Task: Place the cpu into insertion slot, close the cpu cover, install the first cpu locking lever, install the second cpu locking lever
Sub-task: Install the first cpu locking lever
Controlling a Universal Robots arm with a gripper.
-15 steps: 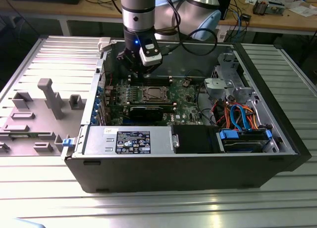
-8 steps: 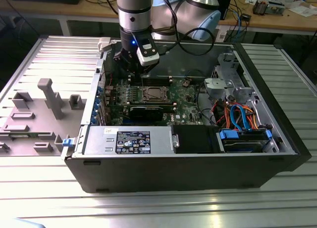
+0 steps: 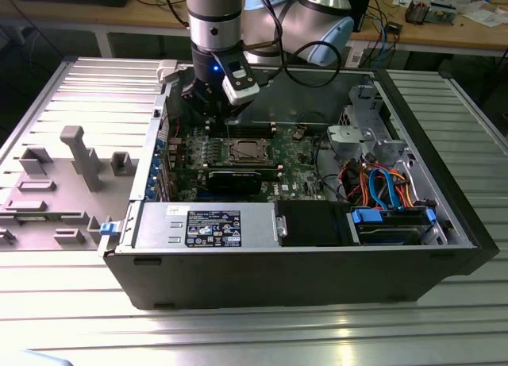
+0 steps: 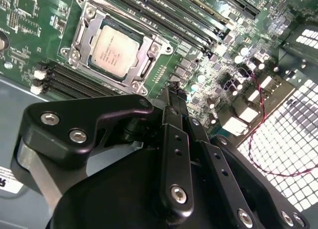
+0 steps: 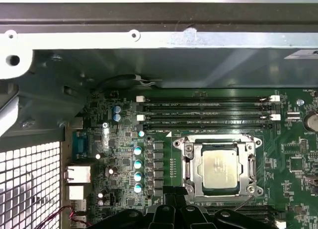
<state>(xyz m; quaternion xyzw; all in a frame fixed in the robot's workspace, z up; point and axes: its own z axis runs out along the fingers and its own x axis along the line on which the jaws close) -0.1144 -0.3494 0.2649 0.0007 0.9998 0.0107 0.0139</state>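
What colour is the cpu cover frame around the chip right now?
Silvery bare metal; the cpu cover shows best in the second wrist view.

A silvery metal desk (image 3: 254, 334) with long ribbed grooves across its top carries everything; an open dark computer case (image 3: 302, 275) lies on its side near the middle, open face turned up; on the exterior view's left, just beside the case, a flat grey moulded fixture (image 3: 48, 199) rests on the same ribbed top; an upright post (image 3: 78, 156) and several low blocks rise from it; the desk's front strip catches bright reflections.
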